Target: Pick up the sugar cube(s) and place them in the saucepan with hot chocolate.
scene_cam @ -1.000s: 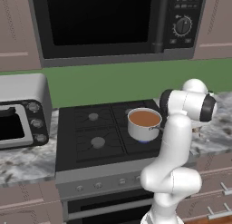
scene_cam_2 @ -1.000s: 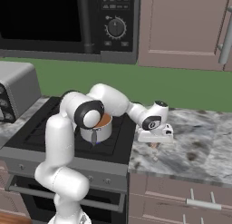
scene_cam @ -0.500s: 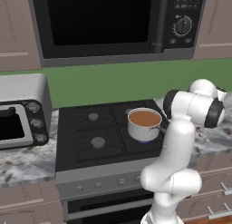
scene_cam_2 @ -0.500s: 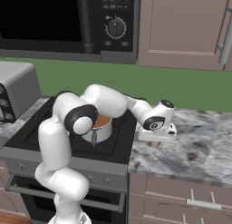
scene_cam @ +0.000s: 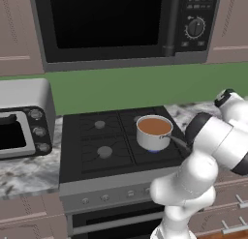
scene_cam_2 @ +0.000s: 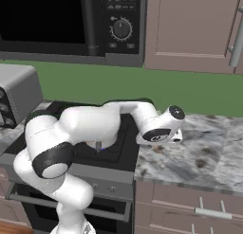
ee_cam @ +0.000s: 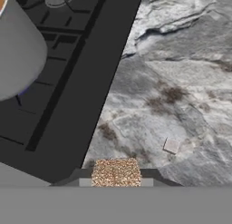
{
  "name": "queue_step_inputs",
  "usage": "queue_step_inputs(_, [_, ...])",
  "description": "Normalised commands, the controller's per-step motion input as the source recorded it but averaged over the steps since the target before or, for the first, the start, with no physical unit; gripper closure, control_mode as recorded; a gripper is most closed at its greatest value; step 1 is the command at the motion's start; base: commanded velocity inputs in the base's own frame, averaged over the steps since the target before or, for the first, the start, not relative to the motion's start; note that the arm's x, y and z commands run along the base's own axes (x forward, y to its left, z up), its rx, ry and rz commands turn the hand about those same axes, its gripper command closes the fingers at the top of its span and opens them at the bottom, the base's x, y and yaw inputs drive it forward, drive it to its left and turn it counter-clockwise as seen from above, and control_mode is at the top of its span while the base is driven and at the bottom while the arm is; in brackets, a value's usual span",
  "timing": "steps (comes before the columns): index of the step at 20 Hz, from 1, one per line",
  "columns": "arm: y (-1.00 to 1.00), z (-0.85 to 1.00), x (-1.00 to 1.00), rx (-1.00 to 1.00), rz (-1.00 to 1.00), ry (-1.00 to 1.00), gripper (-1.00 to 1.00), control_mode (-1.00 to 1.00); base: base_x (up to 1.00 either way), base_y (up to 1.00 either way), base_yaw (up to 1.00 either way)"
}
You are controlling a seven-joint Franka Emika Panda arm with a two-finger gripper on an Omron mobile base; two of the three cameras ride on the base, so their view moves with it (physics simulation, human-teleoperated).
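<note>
Gripper (ee_cam: pixel 116 175) clenched on a brown sugar cube (ee_cam: pixel 116 172), above the marble counter (ee_cam: pixel 181 96), right of saucepan (scene_cam: pixel 154 132) on stove (scene_cam: pixel 111 146).

Arm's elbow swings fwd/lower; white hand (scene_cam_2: pixel 159 133) w/ brown speckled sugar cube (ee_cam: pixel 116 172) lifts off grey marbled desk (scene_cam_2: pixel 204 152), shifts stove-ward.

The saucepan (scene_cam: pixel 154 132) sits on the stove (scene_cam: pixel 116 146) below the microwave (scene_cam: pixel 121 25), a toaster oven (scene_cam: pixel 22 119) to its left, the tabletop (scene_cam_2: pixel 199 152) to its right.
</note>
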Motion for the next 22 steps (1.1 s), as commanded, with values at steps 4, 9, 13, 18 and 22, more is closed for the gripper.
queue_step_inputs(4, [0.76, 0.74, -0.07, 0.0, 0.0, -0.12, 1.0, -1.0, 0.0, 0.0, 0.0])
queue_step_inputs(9, [0.65, 0.83, -0.04, 0.0, 0.0, -0.05, 1.0, -1.0, 0.0, 0.0, 0.0])
queue_step_inputs(13, [0.77, 0.75, -0.04, 0.0, 0.0, -0.09, 1.0, -1.0, 0.0, 0.0, 0.0])
queue_step_inputs(18, [0.95, 0.31, 0.0, -0.08, -0.05, -0.03, 1.0, -1.0, 0.0, 0.0, 0.0])
queue_step_inputs(22, [0.99, 0.13, 0.0, -0.18, -0.11, 0.03, 1.0, -1.0, 0.0, 0.0, 0.0])
